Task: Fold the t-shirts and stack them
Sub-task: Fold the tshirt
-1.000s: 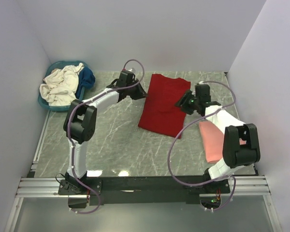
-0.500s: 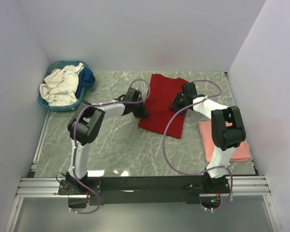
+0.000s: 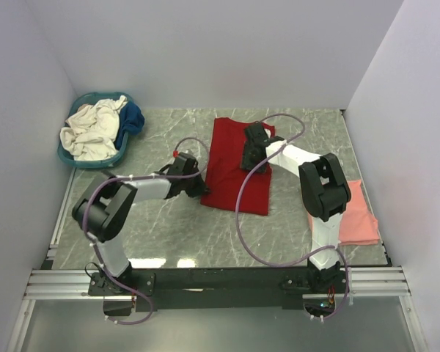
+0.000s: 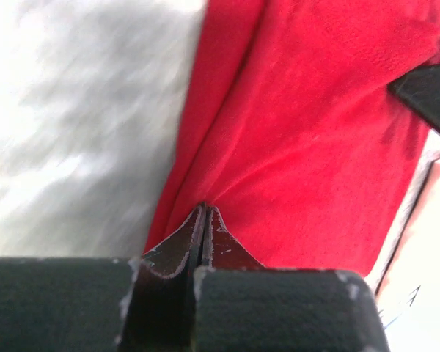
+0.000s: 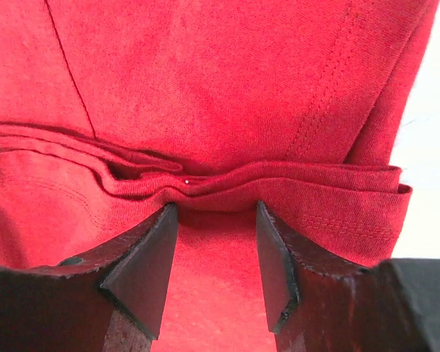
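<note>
The grey marble-patterned table fills most of the overhead view, with white walls on three sides. On it, just above the centre of the frame, lies the deep red t-shirt, spread fairly flat as a tall rectangle with its lower edge slanting down to the right.

In the upper left corner of the table sits a teal plastic basket. A crumpled cream-white cloth is heaped in it, and a dark blue cloth shows at its right side.

At the lower right of the tabletop, well apart from the red one, a salmon pink t-shirt lies folded flat, partly hidden behind the right arm.

The left gripper reaches in low from the left and meets the red shirt's left edge near its lower corner. In the left wrist view its two dark fingers are pressed together, and the shirt's edge is pinched between them, with creases running up from the tips.

The right gripper sits on the upper right part of the shirt. In the right wrist view its fingers stand clearly apart. A bunched, layered fold of the shirt's red cloth runs across just beyond the tips, and flat red fabric shows in the gap between them. Nothing is clamped.
</note>
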Available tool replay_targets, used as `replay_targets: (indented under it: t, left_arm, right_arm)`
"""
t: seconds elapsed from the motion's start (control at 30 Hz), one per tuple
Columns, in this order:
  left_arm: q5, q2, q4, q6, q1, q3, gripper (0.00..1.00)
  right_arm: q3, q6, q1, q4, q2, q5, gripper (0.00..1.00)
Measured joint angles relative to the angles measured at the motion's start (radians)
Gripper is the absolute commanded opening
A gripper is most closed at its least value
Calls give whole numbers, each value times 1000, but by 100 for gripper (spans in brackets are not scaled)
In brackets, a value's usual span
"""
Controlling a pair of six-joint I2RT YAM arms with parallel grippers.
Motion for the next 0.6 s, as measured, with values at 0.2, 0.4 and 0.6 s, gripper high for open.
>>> replay_targets:
  t: [0.2,0.4,0.6]
  left_arm:
    - [-58,-178,13,-59,-21,-206,1]
    - [-101,-335,-3,-111,-72,-349,1]
    - [-125,-457,-60,-140,-114,-390,1]
  right_arm:
    - [-11,-18,71,-5,-1,23,54]
    - [-44,-32,180,14,-18,41,55]
    - [-44,-38,249,17,-18,40,56]
